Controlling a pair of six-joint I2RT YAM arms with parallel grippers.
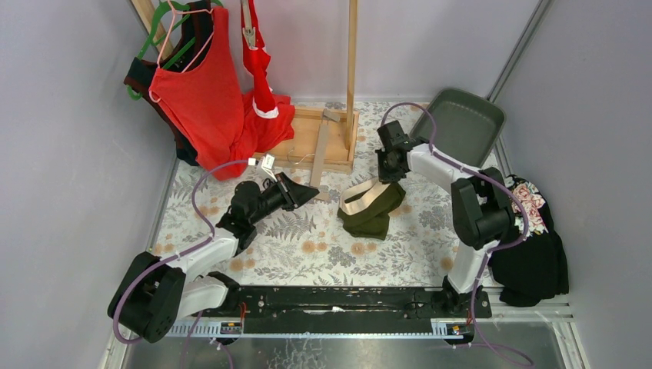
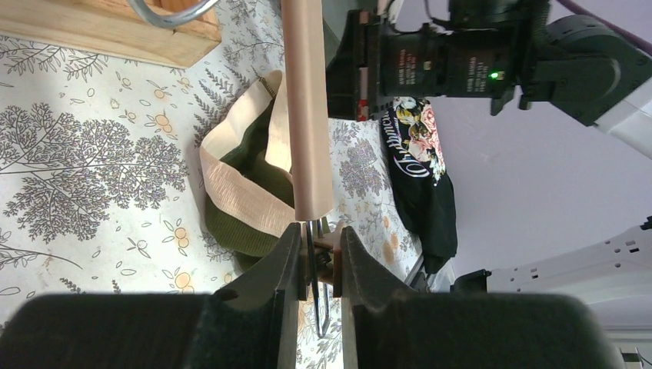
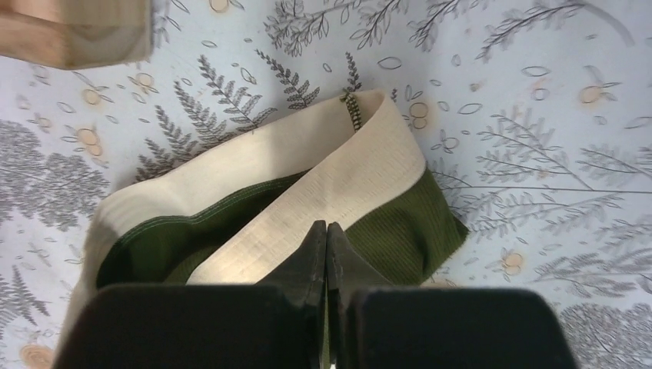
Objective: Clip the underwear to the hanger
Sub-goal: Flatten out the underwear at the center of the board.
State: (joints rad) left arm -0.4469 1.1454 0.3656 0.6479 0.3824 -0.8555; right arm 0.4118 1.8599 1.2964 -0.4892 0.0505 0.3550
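The right gripper has its fingers pressed together on the cream waistband of the olive briefs, nipping the band's near edge. The band stands open in a loop above the green cloth. The briefs lie crumpled near the middle of the fern-print table, just near of the wooden stand base. The left gripper is narrowed onto the end of the hanger, a pale pink bar, with a metal clip wire and a small brown piece caught between its fingers. The bar runs away from the fingers toward the base, where a metal ring shows. In the top view this gripper sits left of the olive briefs, a little apart from them. The red briefs hang from a clip at the far left, beside the red tank top, their lower part resting on the base. A grey tray leans in the far right corner. A black floral cloth lies past the table's right edge, beside the right arm.
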